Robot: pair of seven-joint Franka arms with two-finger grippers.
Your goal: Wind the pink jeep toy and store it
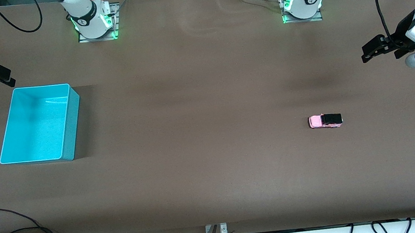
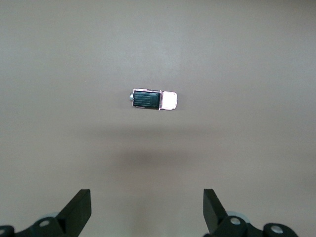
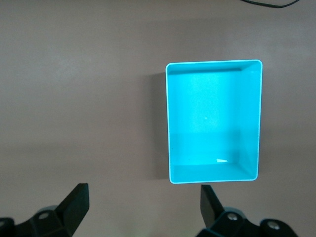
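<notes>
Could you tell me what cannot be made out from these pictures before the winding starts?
- Pink jeep toy: any winding key or knob is too small to see in the front view; the left wrist view shows its roof, its hood and a small round part at its rear end.
- Right gripper: its arm is cut off by the front view's edge.
- Left gripper: its arm is likewise cut off.
- Turquoise bin: part of its floor lies in shadow.

**Clearance check**

Left gripper (image 2: 147, 212): fingers spread wide, up over bare table (image 1: 212, 162). Pink jeep toy (image 2: 154, 99) sits ahead of the jaws, lined up with the gap, open tabletop all round it. Right gripper (image 3: 144, 210): also spread, turquoise bin (image 3: 170, 123) ahead of its jaws; the bin's walls are the only obstacle at that end, well apart from the jeep.
</notes>
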